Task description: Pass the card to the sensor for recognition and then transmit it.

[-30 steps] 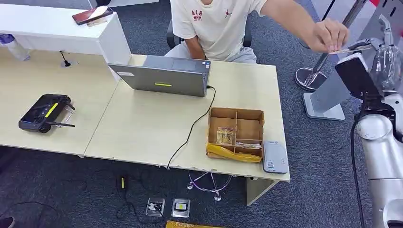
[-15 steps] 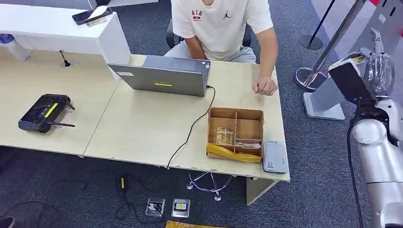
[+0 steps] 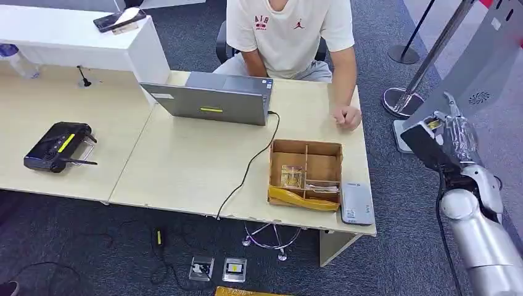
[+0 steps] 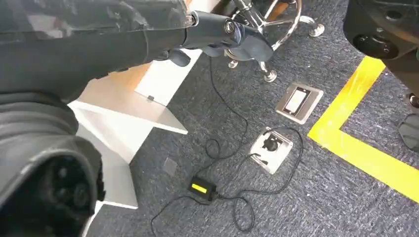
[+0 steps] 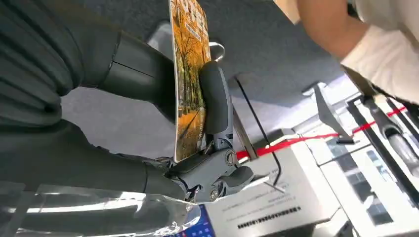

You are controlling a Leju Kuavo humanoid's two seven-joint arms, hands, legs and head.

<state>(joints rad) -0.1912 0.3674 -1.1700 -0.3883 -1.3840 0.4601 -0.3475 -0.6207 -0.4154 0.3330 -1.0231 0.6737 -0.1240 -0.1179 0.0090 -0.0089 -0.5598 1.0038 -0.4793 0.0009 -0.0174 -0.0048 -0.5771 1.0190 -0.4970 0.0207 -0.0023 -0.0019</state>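
Observation:
My right hand (image 3: 455, 133) is raised to the right of the table and grips a card (image 5: 189, 74) printed with orange autumn trees, clamped between the thumb and a dark finger (image 5: 215, 98). From the head view just a yellow edge of the card (image 3: 434, 124) shows beside the black wrist cover. A flat grey card reader (image 3: 357, 203) lies at the table's front right corner, well left of and below that hand. My left hand (image 4: 148, 34) hangs over the floor, fingers stretched out and holding nothing.
A person (image 3: 290, 34) sits behind the table with one hand (image 3: 348, 116) resting on it. A wooden compartment box (image 3: 306, 174), a laptop (image 3: 213, 98) and a black controller (image 3: 58, 146) stand on the table (image 3: 185, 166). A grey kiosk stand (image 3: 478, 77) rises behind my right hand.
The person let go of the card at my right hand and drew the arm back onto the table. My right hand has come down and nearer with the card.

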